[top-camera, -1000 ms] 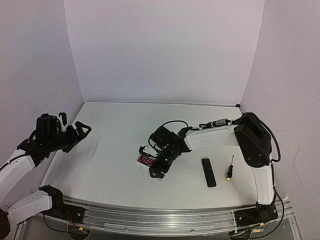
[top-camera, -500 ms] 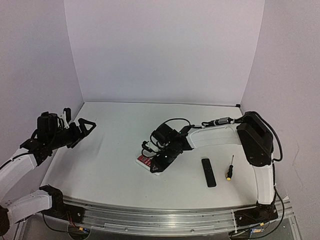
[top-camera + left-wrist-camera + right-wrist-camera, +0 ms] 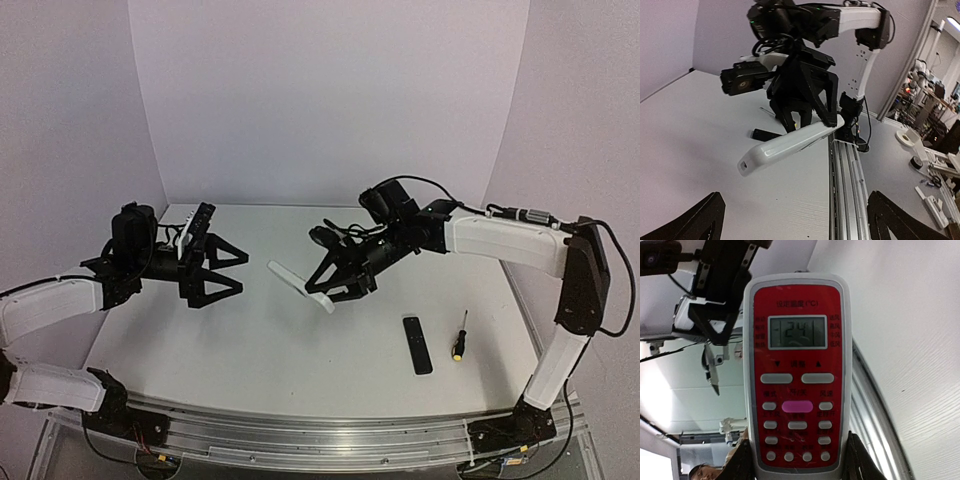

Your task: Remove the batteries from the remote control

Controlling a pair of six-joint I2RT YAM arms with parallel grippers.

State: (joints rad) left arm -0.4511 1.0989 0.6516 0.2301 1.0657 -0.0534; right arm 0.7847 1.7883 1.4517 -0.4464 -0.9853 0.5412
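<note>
Red front of the remote shows only in the right wrist view.

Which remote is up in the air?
The white remote with the red button face: the right gripper holds it above the table. The black remote lies flat on the table beside the screwdriver.

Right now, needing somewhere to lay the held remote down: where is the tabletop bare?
Bare: the table's middle, between the left arm and the black piece, plus the far strip by the back wall. Crowded: near right, that piece beside the screwdriver.
</note>
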